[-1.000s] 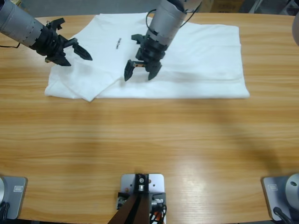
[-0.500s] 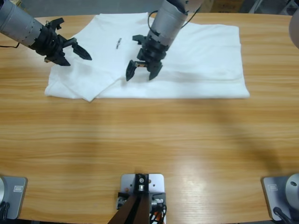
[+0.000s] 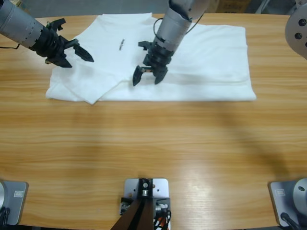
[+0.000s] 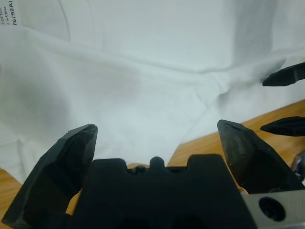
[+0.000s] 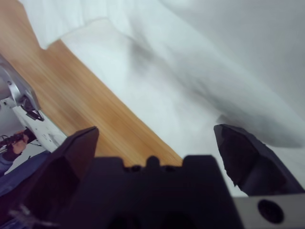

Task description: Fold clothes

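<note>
The white T-shirt (image 3: pixel 206 52) lies flat across the far half of the wooden table (image 3: pixel 153 143), its small dark mark (image 3: pixel 121 44) facing up and its left part folded over at an angle. My left gripper (image 3: pixel 81 61) hovers open over the shirt's left end. My right gripper (image 3: pixel 146 80) hangs open just above the shirt's near edge, left of the middle. In the left wrist view the open gripper (image 4: pixel 157 129) frames white cloth (image 4: pixel 143 71) with a neck label (image 4: pixel 8 12). The right wrist view shows the open gripper (image 5: pixel 155 130) over cloth (image 5: pixel 214 57) beside bare wood (image 5: pixel 86 90).
Bare wood fills the table's near half. The right gripper's black jaw tips (image 4: pixel 286 76) poke in at the right edge of the left wrist view. A silver arm joint (image 3: pixel 298 24) sits at the high view's upper right corner.
The right gripper has drifted slightly right and toward the shirt's near edge. The left gripper has hardly moved. Both stay open.
</note>
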Motion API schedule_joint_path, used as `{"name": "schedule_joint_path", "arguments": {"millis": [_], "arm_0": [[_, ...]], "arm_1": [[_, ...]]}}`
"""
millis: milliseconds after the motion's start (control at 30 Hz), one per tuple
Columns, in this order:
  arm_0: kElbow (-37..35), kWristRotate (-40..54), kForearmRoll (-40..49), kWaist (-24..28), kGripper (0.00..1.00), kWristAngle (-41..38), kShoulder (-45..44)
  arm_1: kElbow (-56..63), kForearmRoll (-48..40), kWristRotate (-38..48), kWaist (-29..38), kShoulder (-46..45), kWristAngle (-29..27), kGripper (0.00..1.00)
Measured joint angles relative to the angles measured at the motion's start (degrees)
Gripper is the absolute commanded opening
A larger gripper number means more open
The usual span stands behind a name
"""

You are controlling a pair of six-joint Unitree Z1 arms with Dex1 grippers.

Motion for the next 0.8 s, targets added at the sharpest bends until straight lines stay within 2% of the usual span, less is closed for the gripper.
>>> {"name": "schedule_joint_path", "arguments": {"millis": [800], "arm_0": [[-0.11, 0.25, 0.69, 0.49, 0.977, 0.00, 0.67]], "arm_1": [[-2.54, 0.01, -0.33, -2.13, 0.63, -1.90, 1.000]]}}
